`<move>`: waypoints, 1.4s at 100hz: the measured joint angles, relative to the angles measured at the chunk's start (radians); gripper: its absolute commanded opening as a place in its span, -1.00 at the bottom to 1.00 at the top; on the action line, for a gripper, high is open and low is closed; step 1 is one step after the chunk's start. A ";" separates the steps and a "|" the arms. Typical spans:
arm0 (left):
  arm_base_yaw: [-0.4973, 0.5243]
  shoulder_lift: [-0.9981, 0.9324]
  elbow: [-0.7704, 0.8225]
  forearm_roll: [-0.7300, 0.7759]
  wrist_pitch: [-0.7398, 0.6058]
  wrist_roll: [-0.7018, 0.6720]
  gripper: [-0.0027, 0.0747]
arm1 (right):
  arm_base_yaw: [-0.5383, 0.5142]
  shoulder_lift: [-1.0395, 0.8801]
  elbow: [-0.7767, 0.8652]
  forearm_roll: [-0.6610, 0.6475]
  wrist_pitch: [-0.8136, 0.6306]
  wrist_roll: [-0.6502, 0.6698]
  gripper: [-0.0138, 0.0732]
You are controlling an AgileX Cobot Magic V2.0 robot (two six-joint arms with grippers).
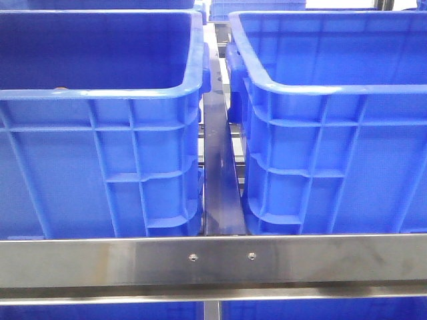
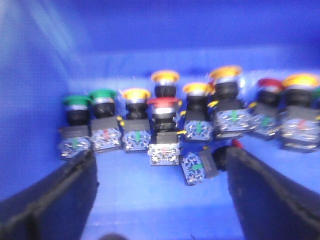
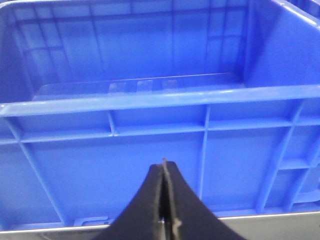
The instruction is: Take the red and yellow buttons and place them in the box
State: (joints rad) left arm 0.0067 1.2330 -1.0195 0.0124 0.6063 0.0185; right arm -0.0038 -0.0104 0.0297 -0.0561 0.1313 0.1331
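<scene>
Inside crate (image 2: 150, 30): red button (image 2: 163, 102), yellow button (image 2: 136, 94), domed caps.

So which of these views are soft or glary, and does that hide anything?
Left wrist view: blurred throughout, yet button cap colours stay readable. Front view: sharp, with glare on the steel rail. Right wrist view: fairly clear; crate floor shows faint reflections.

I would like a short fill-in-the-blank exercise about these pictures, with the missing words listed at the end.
1. The left gripper hangs with its jaws ____ above the push buttons.
2. The right gripper is ____, outside a blue crate.
3. The button nearest between the left fingers has a ____ cap.
4. In the front view, ____ blue crates stand side by side behind a metal rail.

Missing words: open; shut; red; two
</scene>
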 measured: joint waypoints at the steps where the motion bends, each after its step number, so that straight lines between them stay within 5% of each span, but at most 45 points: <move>1: 0.000 0.009 -0.010 0.000 0.004 0.000 0.45 | 0.000 0.000 0.000 0.000 0.000 0.000 -0.82; 51: 0.000 0.459 -0.329 -0.020 0.286 0.003 0.45 | 0.000 0.000 0.000 0.000 0.000 0.000 -0.82; 113: 0.000 0.608 -0.375 -0.022 0.291 0.003 0.43 | 0.000 0.000 0.000 0.000 0.000 0.000 -0.82; 122: 0.000 0.608 -0.375 -0.022 0.288 0.003 0.25 | 0.000 0.000 0.000 0.000 0.000 0.000 -0.82; 140: 0.000 0.609 -0.375 -0.027 0.286 0.003 -0.43 | 0.000 0.000 0.000 0.000 0.000 0.002 -0.82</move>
State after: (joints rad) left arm 0.0067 1.8422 -1.3943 -0.0141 0.8924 0.0210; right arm -0.0038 -0.0104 0.0297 -0.0561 0.1313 0.1348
